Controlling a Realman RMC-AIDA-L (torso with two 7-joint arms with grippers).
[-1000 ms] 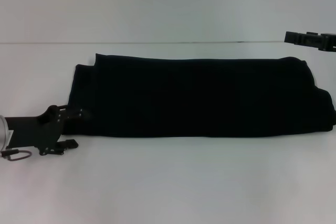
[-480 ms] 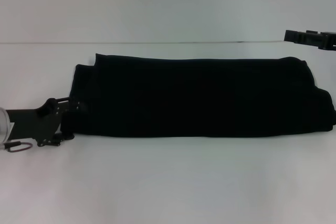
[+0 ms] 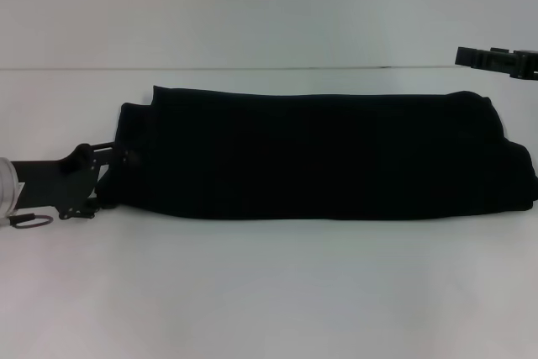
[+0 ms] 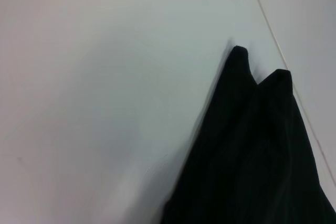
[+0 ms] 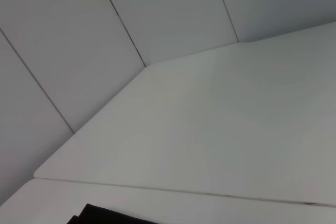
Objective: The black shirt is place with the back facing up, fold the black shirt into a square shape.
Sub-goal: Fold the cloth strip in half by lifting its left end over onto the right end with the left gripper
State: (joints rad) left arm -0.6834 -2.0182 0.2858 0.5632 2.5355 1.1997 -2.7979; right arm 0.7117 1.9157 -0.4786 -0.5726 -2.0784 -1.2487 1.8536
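Observation:
The black shirt [image 3: 324, 157] lies on the white table [image 3: 269, 292], folded into a long band running left to right. Two of its corners [image 4: 239, 56] stick out in the left wrist view, and a small dark piece of the shirt [image 5: 105, 216] shows at the edge of the right wrist view. My left gripper [image 3: 113, 178] is at the band's left end, near its front corner. Its fingers are spread, one above and one below the cloth edge, open. My right gripper [image 3: 496, 60] hangs parked above the far right, clear of the shirt.
White table surface stretches in front of and behind the shirt. A white wall [image 3: 269, 6] rises behind the table's far edge. The shirt's right end reaches almost to the head view's right border.
My left gripper has slid away from the table's front edge along the shirt's left end, with its fingers keeping the same spread. The shirt's front left corner has been pushed back a little, and the right arm has not moved.

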